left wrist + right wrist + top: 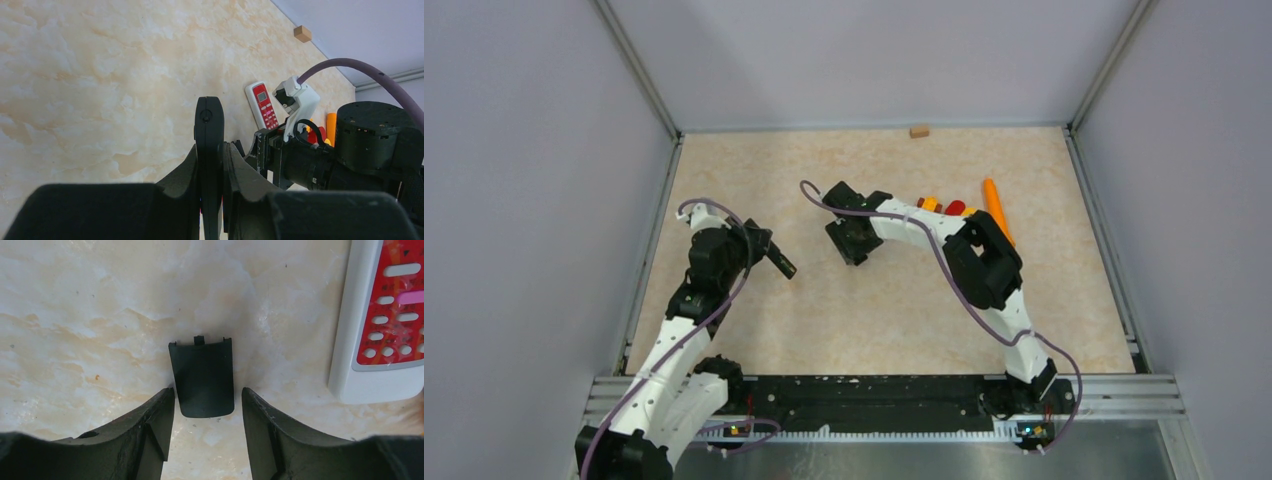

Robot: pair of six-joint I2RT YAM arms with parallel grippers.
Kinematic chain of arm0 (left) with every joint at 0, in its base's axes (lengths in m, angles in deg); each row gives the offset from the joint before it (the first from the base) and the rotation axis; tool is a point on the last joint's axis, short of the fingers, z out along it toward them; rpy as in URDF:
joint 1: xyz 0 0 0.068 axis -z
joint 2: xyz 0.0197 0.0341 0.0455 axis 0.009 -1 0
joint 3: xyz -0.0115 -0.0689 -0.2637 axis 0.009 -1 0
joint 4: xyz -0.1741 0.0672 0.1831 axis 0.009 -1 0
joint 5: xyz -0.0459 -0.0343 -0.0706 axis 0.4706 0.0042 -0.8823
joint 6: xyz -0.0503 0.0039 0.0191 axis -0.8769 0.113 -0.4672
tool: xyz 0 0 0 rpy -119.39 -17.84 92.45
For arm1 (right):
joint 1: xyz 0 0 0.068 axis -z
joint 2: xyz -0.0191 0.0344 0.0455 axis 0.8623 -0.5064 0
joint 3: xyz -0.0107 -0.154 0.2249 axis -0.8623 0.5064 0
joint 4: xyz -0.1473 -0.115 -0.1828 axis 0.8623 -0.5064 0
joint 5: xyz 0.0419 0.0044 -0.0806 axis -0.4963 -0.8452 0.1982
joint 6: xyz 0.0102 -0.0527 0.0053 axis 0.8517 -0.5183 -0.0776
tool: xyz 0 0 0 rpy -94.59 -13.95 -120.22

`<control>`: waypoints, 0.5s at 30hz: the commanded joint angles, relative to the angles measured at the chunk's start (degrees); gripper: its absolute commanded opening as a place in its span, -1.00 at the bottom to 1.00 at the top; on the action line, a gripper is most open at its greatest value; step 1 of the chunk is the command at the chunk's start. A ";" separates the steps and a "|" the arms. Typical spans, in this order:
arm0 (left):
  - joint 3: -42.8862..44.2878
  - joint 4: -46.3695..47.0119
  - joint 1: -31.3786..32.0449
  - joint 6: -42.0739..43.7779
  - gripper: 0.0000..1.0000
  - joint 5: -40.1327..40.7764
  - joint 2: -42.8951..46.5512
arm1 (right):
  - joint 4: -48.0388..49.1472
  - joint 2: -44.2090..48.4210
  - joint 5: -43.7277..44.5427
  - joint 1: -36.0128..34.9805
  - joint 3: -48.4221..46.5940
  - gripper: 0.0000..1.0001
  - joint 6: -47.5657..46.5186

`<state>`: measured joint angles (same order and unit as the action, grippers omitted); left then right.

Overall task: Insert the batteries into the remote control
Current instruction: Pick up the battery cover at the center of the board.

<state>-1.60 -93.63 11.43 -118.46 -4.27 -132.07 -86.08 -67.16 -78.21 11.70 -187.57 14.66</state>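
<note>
My left gripper (764, 250) is shut on a slim black remote control (782, 266) and holds it edge-on above the table; in the left wrist view the remote (209, 135) stands between the closed fingers (214, 152). My right gripper (852, 250) is open and points down at the table. In the right wrist view its fingertips (207, 397) straddle the near end of a black battery cover (202, 377) lying flat, without touching it. No batteries are in view.
A white remote with a red face (385, 325) lies just right of the cover and also shows in the left wrist view (264, 105). An orange carrot-shaped cone (996, 208) and small red and orange toys (944, 207) lie behind the right arm. A wooden block (919, 131) sits at the back wall.
</note>
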 commanded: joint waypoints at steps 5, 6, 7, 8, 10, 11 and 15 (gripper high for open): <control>0.67 1.06 -0.37 0.56 -1.00 0.24 1.56 | -0.73 -1.19 0.38 -0.51 -2.40 -0.33 -0.66; 0.71 1.32 -0.37 0.56 -1.00 -0.10 1.50 | -0.56 -0.83 0.66 -0.48 -2.15 -0.40 -0.26; 0.74 1.50 -0.37 0.71 -1.00 -0.58 1.48 | -0.12 -0.05 0.70 -0.44 -1.51 -0.44 -0.01; 0.61 1.73 -0.37 0.69 -1.00 -0.99 1.40 | 0.27 0.55 0.69 -0.40 -1.12 -0.46 0.25; 0.33 2.74 -0.37 0.73 -1.00 -2.20 1.67 | 1.49 2.29 0.48 -0.45 0.04 -0.47 0.55; -0.05 3.66 -0.37 0.69 -1.00 -2.39 1.76 | 2.06 3.41 0.41 -0.45 0.58 -0.47 0.66; -0.30 6.83 -0.37 0.68 -1.00 -6.34 1.95 | 5.39 10.20 0.77 -0.40 4.54 -0.48 0.92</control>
<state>-1.73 -93.00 11.39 -118.44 -6.65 -131.26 -84.31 -65.91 -78.50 11.70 -185.78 14.75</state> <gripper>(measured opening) 0.191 0.385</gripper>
